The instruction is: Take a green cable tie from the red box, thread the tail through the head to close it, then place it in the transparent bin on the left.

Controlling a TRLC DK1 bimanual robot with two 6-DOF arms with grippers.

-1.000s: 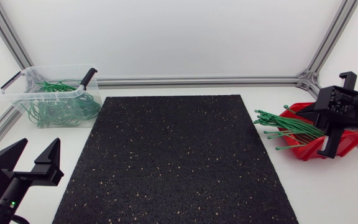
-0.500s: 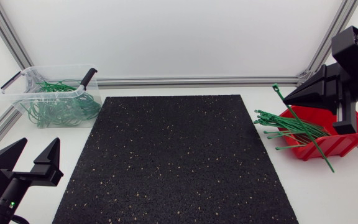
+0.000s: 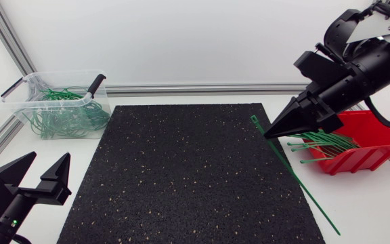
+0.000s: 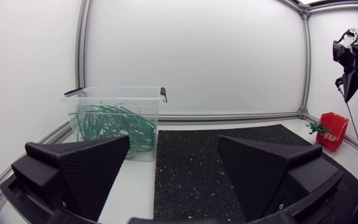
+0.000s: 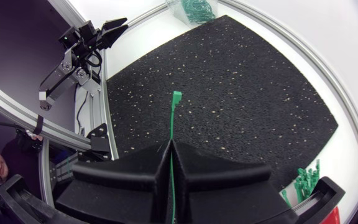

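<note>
Currently poised above a black speckled rubber mat (image 3: 181, 176), which lies well under both pairs of jaws. Has the transparent plastic bin (image 3: 29, 85), stocked with looped green ties, far ahead of the right jaws and ahead of the left ones. Has the red plastic box (image 3: 374, 154) of spare ties behind and below the right jaws. Holds the left gripper (image 3: 49, 158) low, spread wide and empty. Clamps the right gripper (image 3: 271, 133) fully closed on one long green cable tie (image 3: 303, 184), head poking out just ahead of the fingertips, long tail trailing down behind and below them. Looks ready for threading: bring the tail within reach of the left jaws, pinch it near the end, hold the head steady and square-on, and feed slowly so the strap does not buckle.
</note>
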